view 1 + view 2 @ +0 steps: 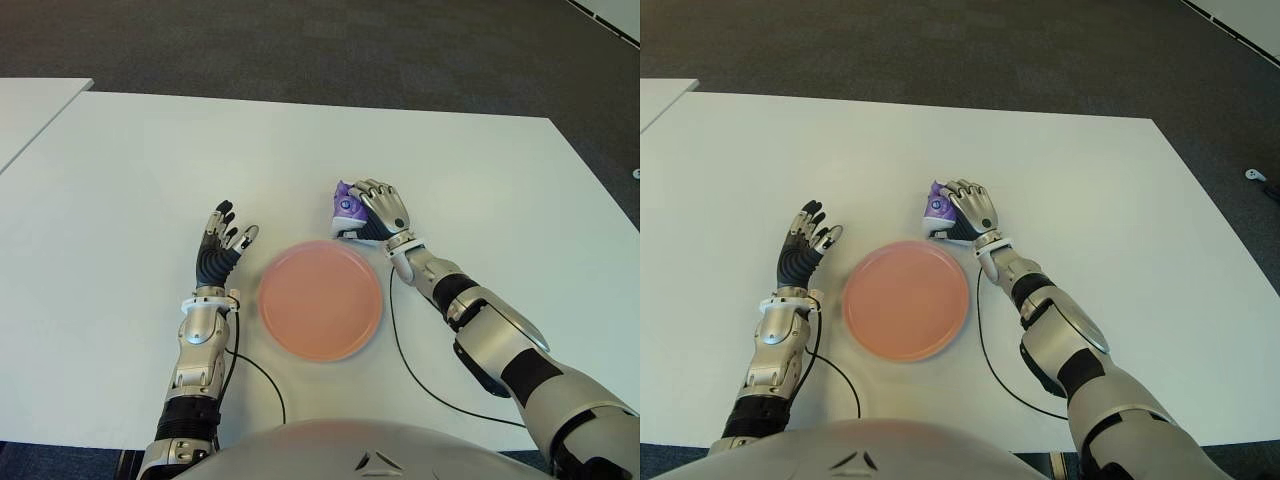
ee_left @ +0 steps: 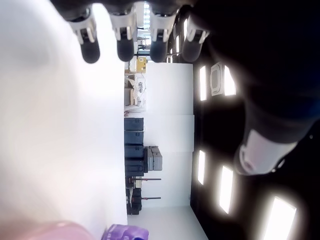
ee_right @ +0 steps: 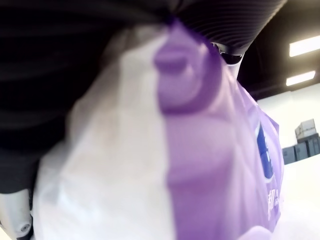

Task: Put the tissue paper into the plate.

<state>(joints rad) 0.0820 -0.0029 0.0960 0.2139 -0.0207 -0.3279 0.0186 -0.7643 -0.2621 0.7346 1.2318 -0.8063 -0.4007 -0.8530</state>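
A purple and white tissue pack (image 1: 346, 207) lies on the white table (image 1: 150, 180) just beyond the far right rim of the pink plate (image 1: 320, 299). My right hand (image 1: 378, 212) is curled over the pack, fingers wrapped on its right side and top; the right wrist view is filled by the pack (image 3: 200, 150) pressed against the palm. My left hand (image 1: 222, 241) shows left of the plate with fingers spread, holding nothing. In the left wrist view its fingertips (image 2: 120, 47) hang free above the table, and the pack (image 2: 125, 233) shows far off.
The pink plate holds nothing. A black cable (image 1: 420, 380) runs across the table beside the right forearm, another (image 1: 262, 385) beside the left arm. A second white table (image 1: 30, 105) stands at the far left; dark carpet lies beyond.
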